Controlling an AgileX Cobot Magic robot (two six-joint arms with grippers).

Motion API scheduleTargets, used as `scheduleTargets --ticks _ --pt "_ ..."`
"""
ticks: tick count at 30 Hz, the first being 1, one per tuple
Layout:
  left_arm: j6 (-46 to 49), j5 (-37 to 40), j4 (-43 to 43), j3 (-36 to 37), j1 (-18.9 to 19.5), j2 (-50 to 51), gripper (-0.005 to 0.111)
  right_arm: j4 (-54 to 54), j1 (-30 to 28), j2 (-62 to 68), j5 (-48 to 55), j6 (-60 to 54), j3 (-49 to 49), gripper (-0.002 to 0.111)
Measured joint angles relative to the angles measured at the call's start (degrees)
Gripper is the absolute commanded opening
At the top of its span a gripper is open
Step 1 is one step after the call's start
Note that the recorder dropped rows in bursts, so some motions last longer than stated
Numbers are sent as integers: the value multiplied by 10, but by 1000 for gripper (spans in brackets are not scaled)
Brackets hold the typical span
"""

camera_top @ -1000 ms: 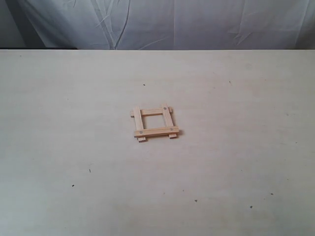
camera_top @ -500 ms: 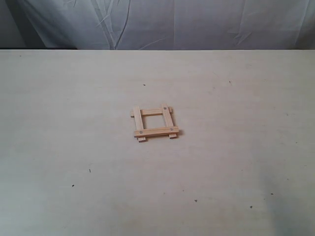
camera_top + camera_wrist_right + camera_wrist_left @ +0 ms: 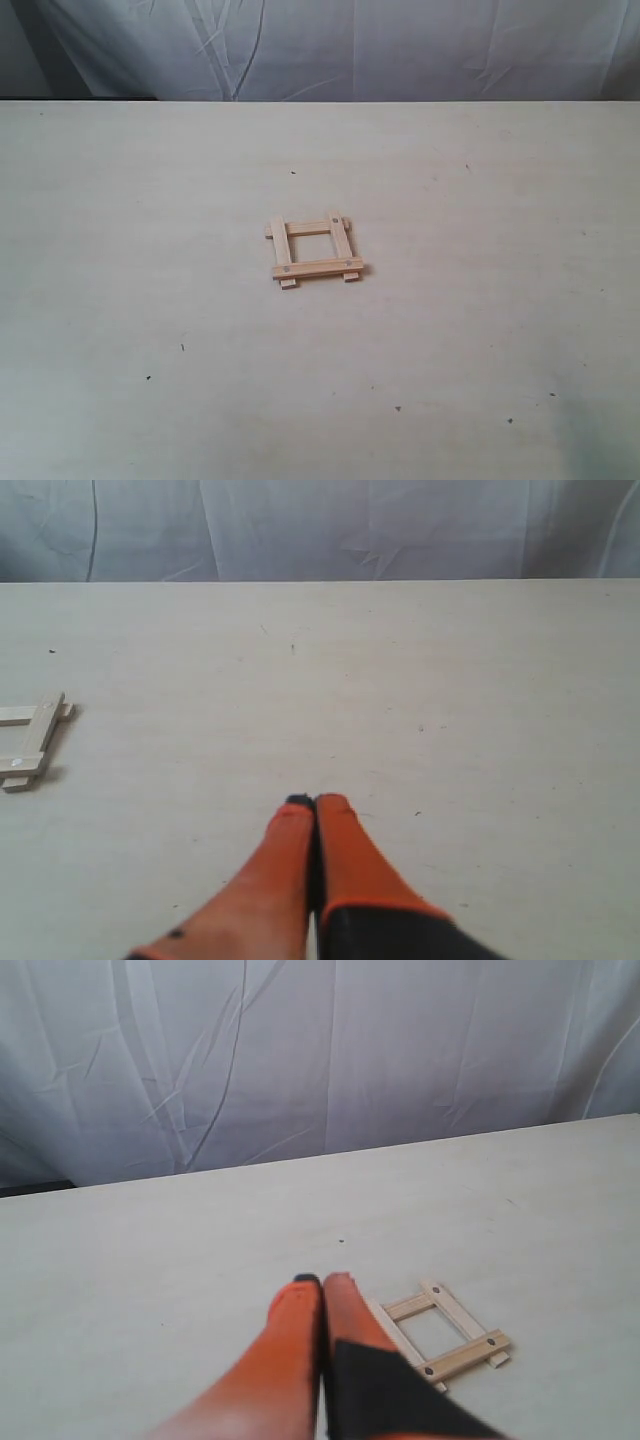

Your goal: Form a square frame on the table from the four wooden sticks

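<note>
**Table** [image 3: 150,250]: pale cream top, filling most of the exterior view and carrying a few dark specks [image 3: 293,172]. A creased grey-white cloth [image 3: 400,50] is hanging behind its 12 o'clock edge.

**Square frame** [image 3: 283,246]: lying flat near the middle of the table, well apart from every edge. The four wooden sticks [image 3: 343,241] are overlapping at the corners.
- The stick at 6 o'clock [image 3: 317,267] is lying across the two side sticks. Their short ends are poking out just beyond it.
- It is showing a dark hole near each end.
- The stick at 12 o'clock [image 3: 308,228] is too small here to tell whether it is lying over or under its neighbours.

**Left hand** [image 3: 322,1280]: showing only in the left wrist view.
- Its two orange fingers are pressing together tip to tip and holding nothing.
- It is hovering high above the table, and one finger is covering a corner of the frame.
- The finger is not touching the wood.

**Right hand** [image 3: 314,802]: showing only in the right wrist view.
- Its orange fingers are likewise pinching closed on nothing, over bare table.
- It is well apart from the frame [image 3: 40,725], and the picture's edge is cutting most of the frame off.
</note>
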Motion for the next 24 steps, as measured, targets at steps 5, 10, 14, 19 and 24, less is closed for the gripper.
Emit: scheduleTargets --ticks 5,10,14,19,24 --pt "0 0 0 0 0 0 0 0 0 0 0 0 0 0" --pt "5 0 19 0 0 0 0 8 0 0 0 0 0 0" --pt "10 0 91 18 8 -22 0 12 0 0 0 0 0 0" --pt "10 0 128 135 41 -148 0 12 0 0 0 0 0 0" --pt "10 0 136 225 41 -254 0 12 0 0 0 0 0 0"
